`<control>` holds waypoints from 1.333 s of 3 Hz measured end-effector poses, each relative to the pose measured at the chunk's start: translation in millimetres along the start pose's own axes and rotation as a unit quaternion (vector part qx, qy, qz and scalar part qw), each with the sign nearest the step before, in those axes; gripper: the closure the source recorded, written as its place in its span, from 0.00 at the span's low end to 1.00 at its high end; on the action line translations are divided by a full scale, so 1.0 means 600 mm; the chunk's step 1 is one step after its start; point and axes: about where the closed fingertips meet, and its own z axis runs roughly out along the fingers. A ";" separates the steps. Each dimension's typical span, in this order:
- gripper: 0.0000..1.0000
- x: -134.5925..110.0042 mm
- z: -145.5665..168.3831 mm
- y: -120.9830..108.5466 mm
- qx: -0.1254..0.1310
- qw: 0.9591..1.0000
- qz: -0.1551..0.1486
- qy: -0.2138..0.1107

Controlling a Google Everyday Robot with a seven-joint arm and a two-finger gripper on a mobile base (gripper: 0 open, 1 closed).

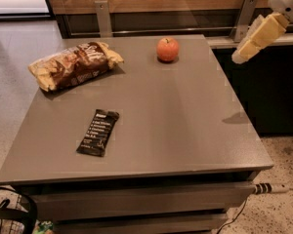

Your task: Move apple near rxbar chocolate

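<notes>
Approach step: pincer (pixel 241 52) high beyond table's (pixel 185 130) right edge, grip state impossible to tell.
Next: reaching down for apple (pixel 167 49), well apart from rxbar chocolate (pixel 98 132).

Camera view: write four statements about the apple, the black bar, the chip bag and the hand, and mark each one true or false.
1. The apple sits near the far edge of the table. True.
2. The black bar touches the apple. False: they are well apart, and the bar lies flat toward the front left.
3. The hand is holding the apple. False: it hangs in the air beyond the table's far right corner, clear of the apple.
4. The chip bag lies at the far left of the table, apart from the bar. True.
</notes>
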 end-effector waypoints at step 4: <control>0.00 -0.037 0.146 -0.107 0.000 0.992 0.070 -0.102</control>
